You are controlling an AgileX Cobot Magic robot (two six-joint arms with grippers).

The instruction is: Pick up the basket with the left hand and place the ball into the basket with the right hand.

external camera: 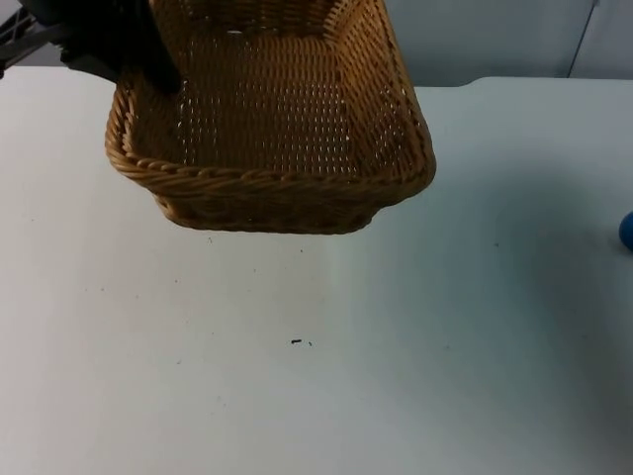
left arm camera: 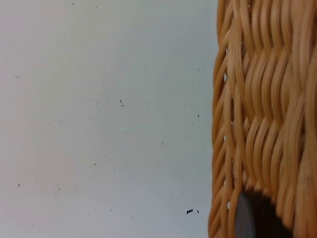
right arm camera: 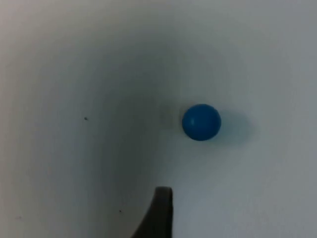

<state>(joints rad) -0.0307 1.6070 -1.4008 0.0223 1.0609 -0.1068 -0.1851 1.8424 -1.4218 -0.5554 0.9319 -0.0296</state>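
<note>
A woven brown basket point(external camera: 277, 119) hangs tilted above the back of the white table point(external camera: 316, 376), and nothing lies inside it. My left gripper point(external camera: 148, 61) is shut on its far left rim. In the left wrist view the basket's wicker wall point(left arm camera: 267, 109) stands close, with a black fingertip point(left arm camera: 250, 218) pressed against it. A small blue ball point(external camera: 627, 231) rests on the table at the far right edge. In the right wrist view the ball point(right arm camera: 201, 122) lies on the bare table, a short way beyond and beside my right gripper point(right arm camera: 161, 213), which is not touching it.
A few dark specks point(external camera: 297, 341) dot the table's middle. The grey partition wall point(external camera: 495, 40) closes off the back, behind the basket.
</note>
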